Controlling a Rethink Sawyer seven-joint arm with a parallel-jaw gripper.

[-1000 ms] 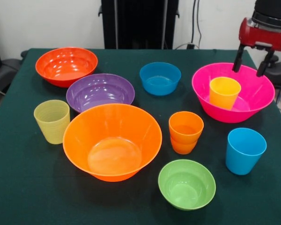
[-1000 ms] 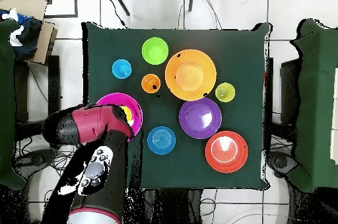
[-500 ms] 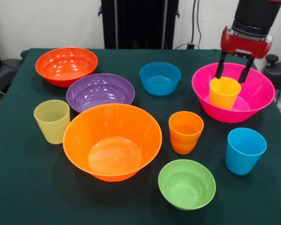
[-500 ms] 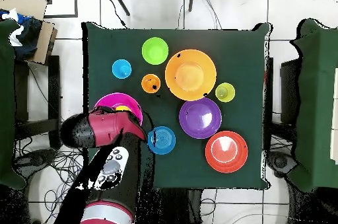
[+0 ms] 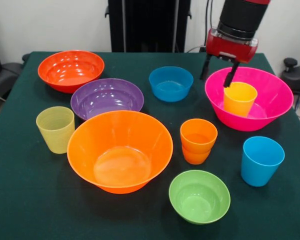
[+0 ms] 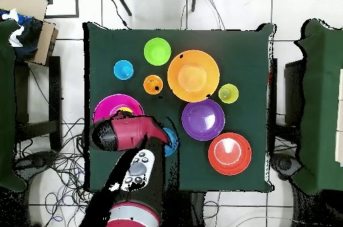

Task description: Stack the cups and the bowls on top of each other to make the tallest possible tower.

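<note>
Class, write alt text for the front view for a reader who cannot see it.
A red and black arm's open tool hangs at the rim of a pink bowl holding a yellow cup. Five other bowls, two single cups and a stack of two orange cups stand apart on a green table.

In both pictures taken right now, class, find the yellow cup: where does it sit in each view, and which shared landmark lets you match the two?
Front view: the yellow cup stands upright inside the hot pink bowl, at the right of the picture, just below the gripper.
Overhead view: only a sliver of the yellow cup shows inside the hot pink bowl, left of centre, at the arm's edge.
Shared landmark: the hot pink bowl, with the sky blue cup beside it.
</note>
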